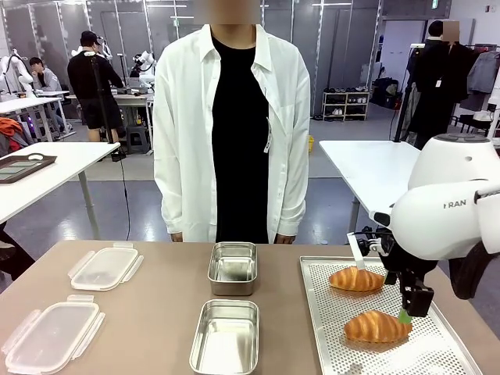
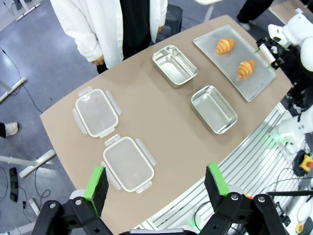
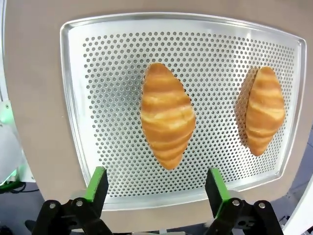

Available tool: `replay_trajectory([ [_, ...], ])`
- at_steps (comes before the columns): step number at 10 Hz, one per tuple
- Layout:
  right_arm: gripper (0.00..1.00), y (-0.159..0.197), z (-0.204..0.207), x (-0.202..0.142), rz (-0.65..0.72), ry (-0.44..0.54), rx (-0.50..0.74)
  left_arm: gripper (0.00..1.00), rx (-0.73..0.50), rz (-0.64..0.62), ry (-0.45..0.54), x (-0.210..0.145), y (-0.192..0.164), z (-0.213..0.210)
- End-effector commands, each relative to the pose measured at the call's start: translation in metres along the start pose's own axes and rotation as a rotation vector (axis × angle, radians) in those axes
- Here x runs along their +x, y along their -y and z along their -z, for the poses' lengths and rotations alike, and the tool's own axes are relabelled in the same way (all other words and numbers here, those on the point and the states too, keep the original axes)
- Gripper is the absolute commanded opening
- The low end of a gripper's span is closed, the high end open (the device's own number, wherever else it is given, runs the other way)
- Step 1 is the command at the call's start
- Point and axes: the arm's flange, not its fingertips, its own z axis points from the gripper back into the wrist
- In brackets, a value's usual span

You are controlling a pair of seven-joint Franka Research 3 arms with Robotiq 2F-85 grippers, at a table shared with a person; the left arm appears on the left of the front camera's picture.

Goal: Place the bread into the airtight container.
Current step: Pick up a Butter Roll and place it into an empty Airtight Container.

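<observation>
Hovering with right fingers (image 3: 98, 183) spread wide, empty, over nearer croissant (image 3: 167, 115) on tray (image 3: 98, 73); left fingers (image 2: 96, 182) equally wide, empty, high above worktop (image 2: 161, 122).

Right gripper (image 3: 156, 184) poised over perforated silver metal tray (image 3: 98, 73), green-padded fingers spread wide, nothing between them. Large golden-brown croissant (image 3: 166, 115) lies mid-tray, in line with finger gap. Second golden-brown croissant (image 3: 264, 110) near tray's right edge, apart from first. Brown tabletop (image 3: 34, 122) surrounds tray.
</observation>
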Motion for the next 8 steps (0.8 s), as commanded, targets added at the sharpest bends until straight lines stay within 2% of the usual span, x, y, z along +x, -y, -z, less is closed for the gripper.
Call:
replay_trajectory([
  [1,1.00,0.005,0.024,-0.004,-0.025,0.035,-0.002,1.00,-0.004,0.017,-0.001,0.002,0.001,-0.001],
  [8,1.00,0.019,0.077,0.005,-0.001,0.037,0.051,1.00,-0.004,0.017,-0.001,0.002,0.001,-0.001],
])
